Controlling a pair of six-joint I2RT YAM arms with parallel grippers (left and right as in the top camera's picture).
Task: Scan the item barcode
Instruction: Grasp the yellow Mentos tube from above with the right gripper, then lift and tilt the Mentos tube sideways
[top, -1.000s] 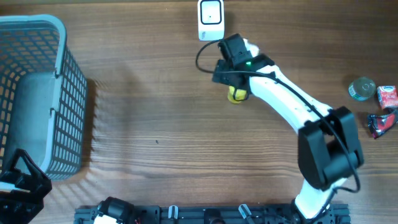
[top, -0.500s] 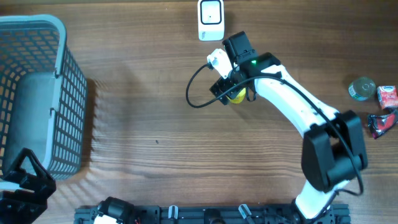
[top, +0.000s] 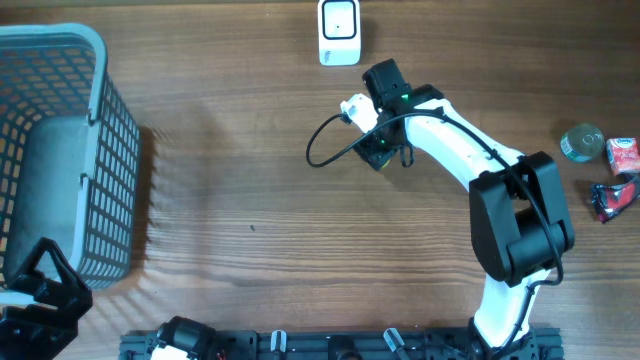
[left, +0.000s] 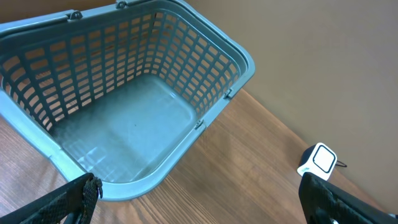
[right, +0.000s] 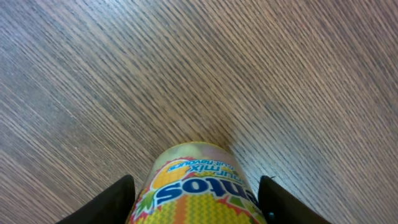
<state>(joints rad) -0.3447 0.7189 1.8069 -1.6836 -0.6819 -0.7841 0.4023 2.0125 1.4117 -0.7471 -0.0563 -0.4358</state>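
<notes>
Jaws of the right gripper are closing on both sides of the can, not yet gripping it across its width. In the right wrist view we see the can's yellow body and bright fruit-mix label between them, its far end pointing away over the wood grain. We cannot tell whether the can rests on the table or is lifted just off it. From overhead the can is almost wholly hidden under the right gripper, which is up the middle of the table, just below and to the right of the white scanner at the far edge. A black cable loops out to the left of the wrist. The white arm runs back to its base at the near edge. Well off to the right lie a tin, a small red and white carton and a dark wrapper. Over at the near left corner we find the left gripper with its jaws spread wide and nothing between them, beside the grey-blue basket, whose floor shows bare.
</notes>
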